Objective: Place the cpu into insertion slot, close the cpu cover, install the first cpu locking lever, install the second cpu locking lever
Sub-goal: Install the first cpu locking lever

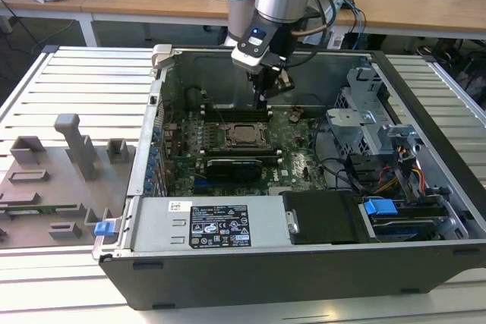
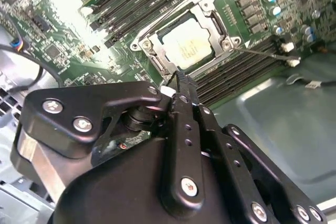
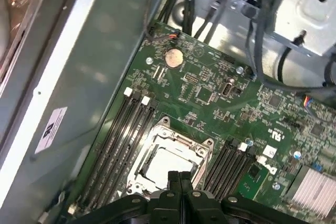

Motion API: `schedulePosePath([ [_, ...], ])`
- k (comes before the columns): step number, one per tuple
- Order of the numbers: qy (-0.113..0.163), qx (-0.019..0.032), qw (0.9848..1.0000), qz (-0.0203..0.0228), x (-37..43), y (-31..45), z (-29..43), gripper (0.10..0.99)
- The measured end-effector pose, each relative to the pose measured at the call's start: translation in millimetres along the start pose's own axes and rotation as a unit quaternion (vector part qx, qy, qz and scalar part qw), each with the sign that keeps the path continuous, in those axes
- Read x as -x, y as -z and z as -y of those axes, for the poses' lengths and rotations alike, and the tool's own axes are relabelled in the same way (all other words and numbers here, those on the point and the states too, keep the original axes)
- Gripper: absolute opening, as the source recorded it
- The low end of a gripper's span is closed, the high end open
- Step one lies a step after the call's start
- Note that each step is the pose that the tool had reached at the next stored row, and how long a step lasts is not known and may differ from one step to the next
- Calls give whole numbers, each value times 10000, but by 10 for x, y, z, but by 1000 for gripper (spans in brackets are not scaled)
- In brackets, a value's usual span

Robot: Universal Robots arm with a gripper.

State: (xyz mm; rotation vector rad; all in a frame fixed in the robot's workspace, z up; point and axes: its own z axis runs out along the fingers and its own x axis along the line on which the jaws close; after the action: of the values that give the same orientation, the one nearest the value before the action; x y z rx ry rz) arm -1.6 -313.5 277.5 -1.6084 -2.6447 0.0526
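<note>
The cpu (image 2: 186, 45) lies flat in the middle of the green board, its silver-grey top showing through the window of the cpu cover (image 2: 210, 4), which lies down over it. The insertion slot sits under both and is mostly hidden. A thin wire locking lever (image 2: 262, 52) sticks out from one corner of the frame, over the memory slots. My gripper (image 1: 263, 98) hangs just above the back edge of the cpu (image 1: 244, 133), with its black fingertips (image 3: 179, 178) pressed together and nothing between them. The cpu (image 3: 164, 163) and cover (image 3: 181, 141) lie right below them.
Long black memory slots (image 3: 123, 135) flank the socket on both sides. The case walls (image 1: 152, 134) ring the board. A drive cage (image 1: 364, 123) with cables stands at the exterior view's right, a power supply (image 1: 220, 225) in front, and grey fixtures (image 1: 76, 157) on the table outside.
</note>
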Motion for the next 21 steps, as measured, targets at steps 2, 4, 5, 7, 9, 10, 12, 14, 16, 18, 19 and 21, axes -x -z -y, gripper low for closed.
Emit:
schedulePosePath([
  [2, 157, -3, 9999, 8, 0, 0, 0, 106],
  [4, 300, -6, 9995, 16, 0, 0, 0, 106],
  [5, 422, -9, 9991, 22, 0, 0, 0, 106],
  [7, 584, -12, 9983, 31, 0, 0, 0, 106],
  [9, 865, -18, 9962, 46, 0, 0, 0, 106],
  [10, 946, -20, 9955, 50, 0, 0, 0, 106],
  [12, 1112, -24, 9938, 59, 0, 0, 0, 106],
  [14, 1280, -27, 9917, 68, 0, 0, 0, 106],
  [16, 1504, -32, 9886, 79, 0, 0, 0, 106],
  [18, 1817, -39, 9833, 96, 0, 0, 0, 106],
  [19, 1978, -42, 9802, 105, 0, 0, 0, 106],
  [21, 2222, -47, 9749, 118, 0, 0, 0, 106],
])
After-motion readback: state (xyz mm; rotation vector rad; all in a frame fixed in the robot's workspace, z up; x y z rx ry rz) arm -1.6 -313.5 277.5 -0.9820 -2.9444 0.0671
